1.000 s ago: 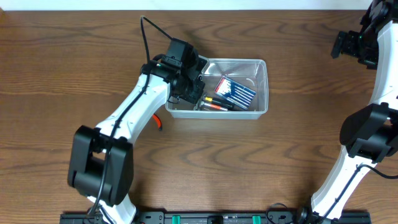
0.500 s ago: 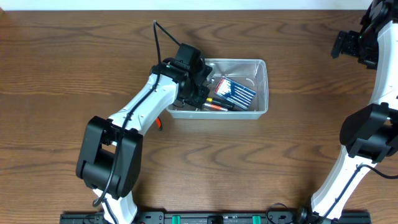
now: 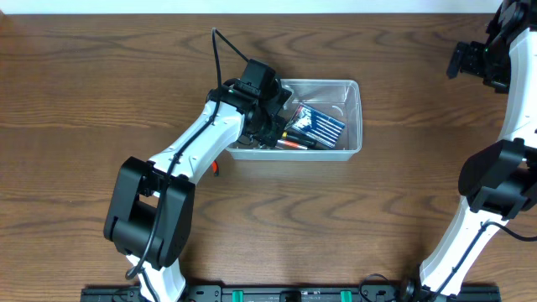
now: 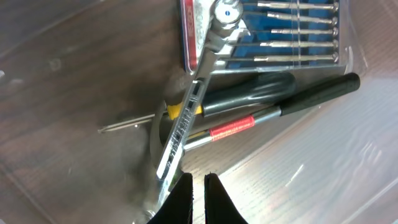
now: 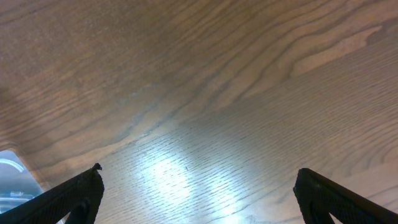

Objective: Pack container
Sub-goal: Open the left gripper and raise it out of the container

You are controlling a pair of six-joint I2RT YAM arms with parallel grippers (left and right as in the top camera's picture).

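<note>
My left jaws [image 4: 196,186], nearly pressed together and pinching nothing, sit inside the container [image 3: 340,94]. The wrench [image 4: 186,118] runs from just beside them toward 1 o'clock.

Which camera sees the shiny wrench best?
The left wrist camera shows the wrench close up and sharp. From overhead the left arm mostly hides it. The right wrist camera misses it, showing table.

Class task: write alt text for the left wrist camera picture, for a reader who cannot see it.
A silver ratchet wrench lies slanted inside a clear plastic container, its head over a blue case of small screwdrivers. It crosses a black-handled screwdriver and a red-banded tool. The left gripper, fingers almost together, sits by the wrench's lower end.
</note>
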